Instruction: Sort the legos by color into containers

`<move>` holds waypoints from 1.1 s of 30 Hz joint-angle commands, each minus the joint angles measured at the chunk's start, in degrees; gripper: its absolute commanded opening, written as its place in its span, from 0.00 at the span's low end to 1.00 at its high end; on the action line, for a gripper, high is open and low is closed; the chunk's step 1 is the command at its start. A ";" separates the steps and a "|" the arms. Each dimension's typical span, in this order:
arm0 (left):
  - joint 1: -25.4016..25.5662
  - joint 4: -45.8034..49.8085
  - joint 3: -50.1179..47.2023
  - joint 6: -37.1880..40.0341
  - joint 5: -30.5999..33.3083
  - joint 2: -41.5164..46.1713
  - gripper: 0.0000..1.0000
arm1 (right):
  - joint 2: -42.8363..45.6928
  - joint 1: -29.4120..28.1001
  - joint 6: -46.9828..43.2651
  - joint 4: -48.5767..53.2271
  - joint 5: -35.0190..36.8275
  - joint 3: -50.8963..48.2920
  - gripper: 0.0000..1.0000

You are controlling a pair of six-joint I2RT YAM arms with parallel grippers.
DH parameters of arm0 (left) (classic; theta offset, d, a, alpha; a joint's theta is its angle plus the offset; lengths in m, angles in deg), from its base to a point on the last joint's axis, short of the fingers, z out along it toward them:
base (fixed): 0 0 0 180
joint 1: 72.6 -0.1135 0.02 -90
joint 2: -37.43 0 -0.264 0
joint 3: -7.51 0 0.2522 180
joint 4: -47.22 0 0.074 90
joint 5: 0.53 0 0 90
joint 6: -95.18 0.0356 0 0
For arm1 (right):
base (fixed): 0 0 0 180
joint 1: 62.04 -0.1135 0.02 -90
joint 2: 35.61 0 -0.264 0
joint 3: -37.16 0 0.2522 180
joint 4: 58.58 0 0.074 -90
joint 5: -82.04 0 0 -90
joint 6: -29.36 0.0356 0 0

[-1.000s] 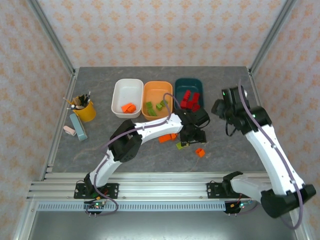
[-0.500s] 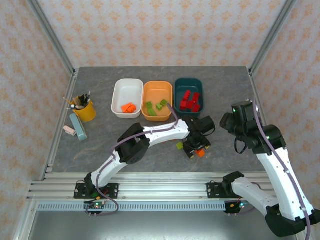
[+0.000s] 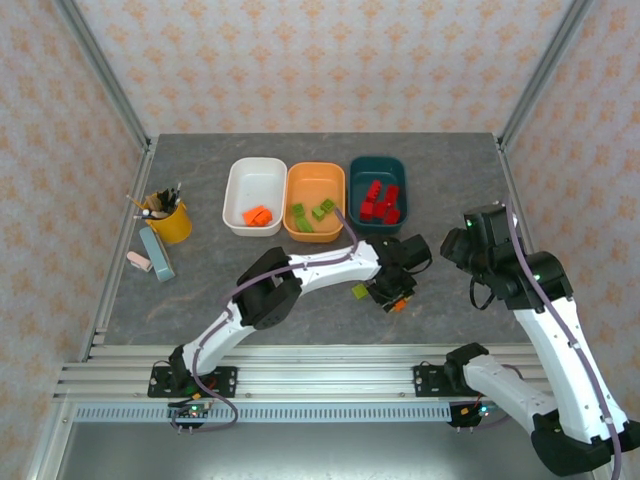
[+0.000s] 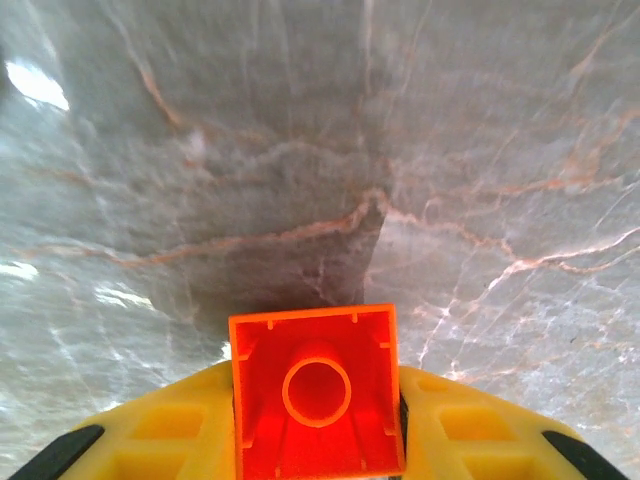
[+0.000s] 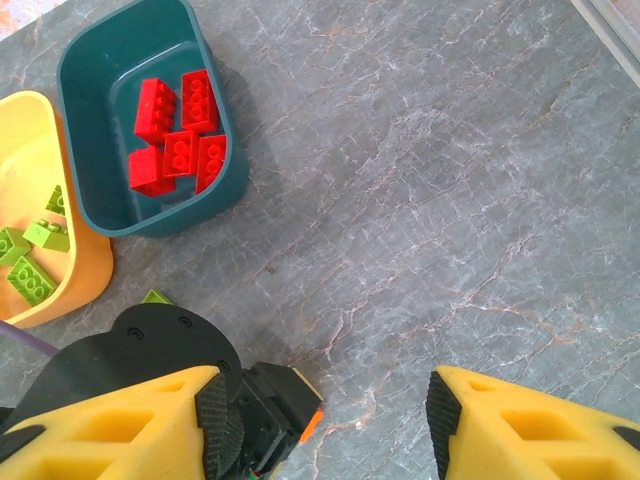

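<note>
Grey marbled table [image 3: 200, 290] runs under both arms, with 3 tubs in a row at its far side: the white tub [image 3: 256, 183] holding orange legos [image 3: 258, 214], the orange tub [image 3: 316, 185] holding lime green legos [image 3: 310, 214], and the dark teal tub [image 3: 353, 190] holding red legos [image 3: 378, 202]. The step in hand looks like the carry of 1 orange brick [image 4: 313, 395]. The left gripper [image 4: 315, 420] has its 2 yellow fingers clamped against the brick's sides, hollow underside facing the camera, just above bare table near the arms. From above, a sliver of that brick [image 3: 399, 306] peeks out below the wrist. The next move calls for opening the fingers and leaving the brick on the table near this spot. After that, 1 loose lime green brick [image 3: 359, 291] lies just beside the left wrist, waiting for the orange tub. The right gripper [image 5: 328, 405] hangs over open table with fingers spread wide and nothing between them. I cannot tell whether more bricks lie under the left arm, and the left wrist view is blurred toward its top, with the fingers cut off at the bottom edge.
</note>
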 commanded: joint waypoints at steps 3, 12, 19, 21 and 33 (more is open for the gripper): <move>-4.88 10.23 -2.58 9.68 13.44 12.97 0.33 | 0.92 -0.29 0.02 -0.78 -4.89 -1.93 0.57; -24.35 14.93 -10.82 31.96 24.88 27.99 0.36 | -6.98 -10.90 4.70 -13.68 -12.40 -7.49 0.57; -39.23 11.52 -6.46 46.20 28.45 22.06 0.37 | -20.58 -17.90 7.98 -25.14 -18.58 -7.20 0.57; -41.76 9.58 -3.08 48.92 27.68 18.51 0.37 | -23.21 -18.22 9.06 -27.86 -19.77 -7.38 0.57; -47.16 6.76 7.73 52.03 20.19 1.12 0.44 | -28.94 -18.23 9.39 -26.14 -17.65 -6.00 0.58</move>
